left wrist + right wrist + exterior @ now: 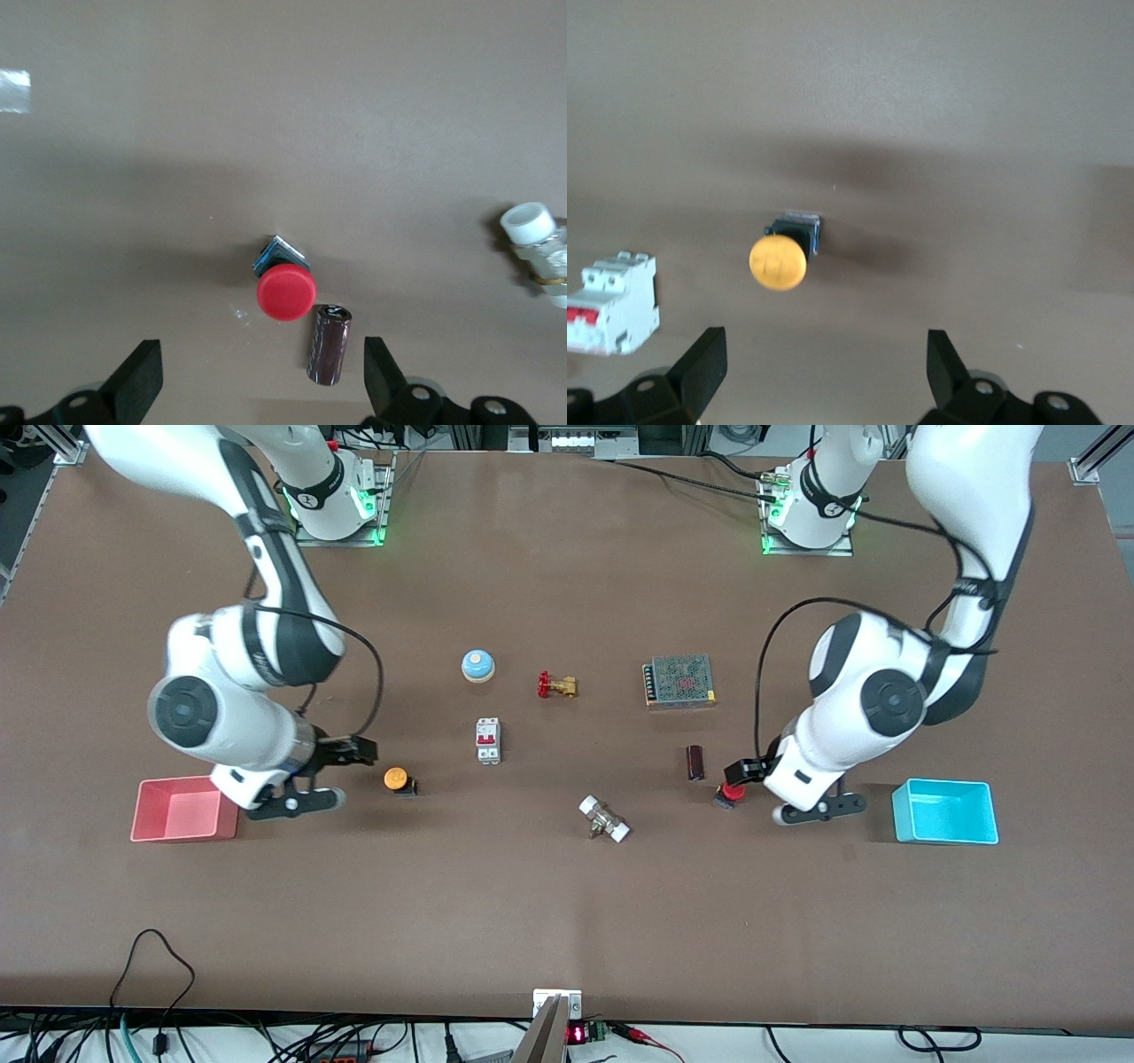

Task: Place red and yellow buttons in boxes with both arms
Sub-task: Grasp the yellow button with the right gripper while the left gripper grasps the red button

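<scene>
The yellow button [398,779] stands on the table between the pink-red box [184,809] and the breaker. My right gripper [361,752] hangs open and empty just beside it, toward the pink-red box. In the right wrist view the yellow button [778,261] lies ahead of the open fingers [704,367]. The red button [732,790] stands toward the cyan box [944,811]. My left gripper [741,770] is open and empty, beside it and well above the table. In the left wrist view the red button [285,292] sits just ahead of the gripper [261,381], next to a dark cylinder [329,343].
A blue bell [477,665], a brass valve with a red handle [557,685] and a mesh-topped power supply [679,680] lie farther from the camera. A white breaker [488,740], a dark cylinder [695,763] and a white-capped fitting [604,818] lie mid-table.
</scene>
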